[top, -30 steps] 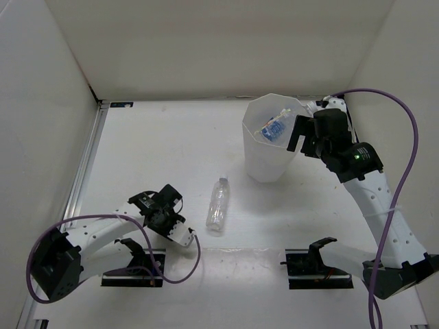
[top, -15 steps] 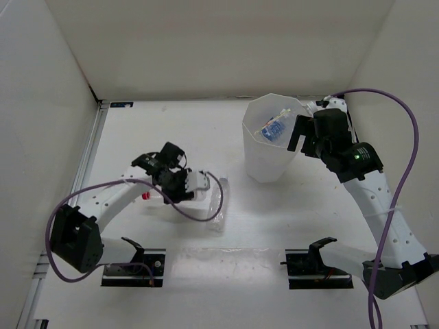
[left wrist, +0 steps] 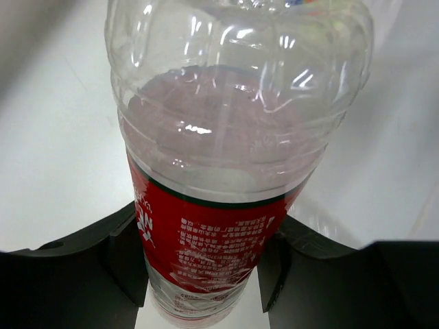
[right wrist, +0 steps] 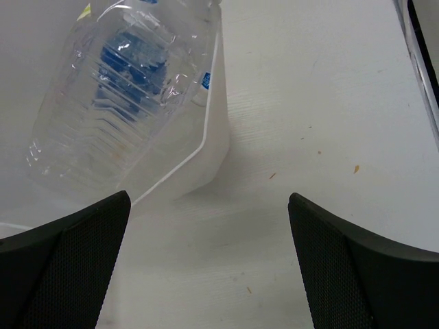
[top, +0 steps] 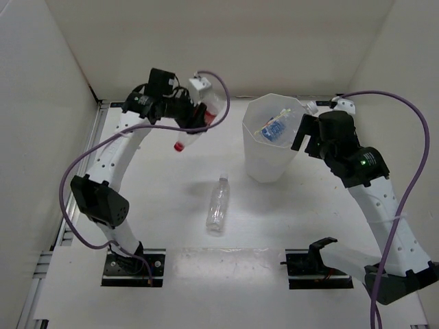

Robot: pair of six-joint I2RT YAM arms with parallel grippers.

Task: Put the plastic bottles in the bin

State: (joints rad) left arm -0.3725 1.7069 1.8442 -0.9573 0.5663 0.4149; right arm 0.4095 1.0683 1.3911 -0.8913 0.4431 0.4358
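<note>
We are in the carry step. Our left gripper [top: 197, 114] is clenched around the red-labelled bottle [top: 191, 129], pinching it across the label, and holds it up in the air. The bottle is tilted, so its red cap [top: 178, 146] points down and away from the gripper. In the left wrist view the label sits squeezed between the two dark jaws, with the clear body reaching out beyond them. The bin [top: 269, 164] stands well off to this gripper's right, and a blue-labelled bottle [top: 274, 128] already lies inside it. Our right gripper [top: 300, 134] hovers just beside the bin's rim, jaws spread wide with nothing between them; the rim and the blue-labelled bottle lie just ahead of it. One unlabelled bottle [top: 218, 203] lies on the tabletop [top: 151, 178], below the left gripper and nearer to the arm bases. Next, we judge, the left gripper must travel rightward until the bottle hangs over the bin's mouth, and only then let go. The low cap end needs to clear the rim first, and the right gripper should stay out of the opening.
</note>
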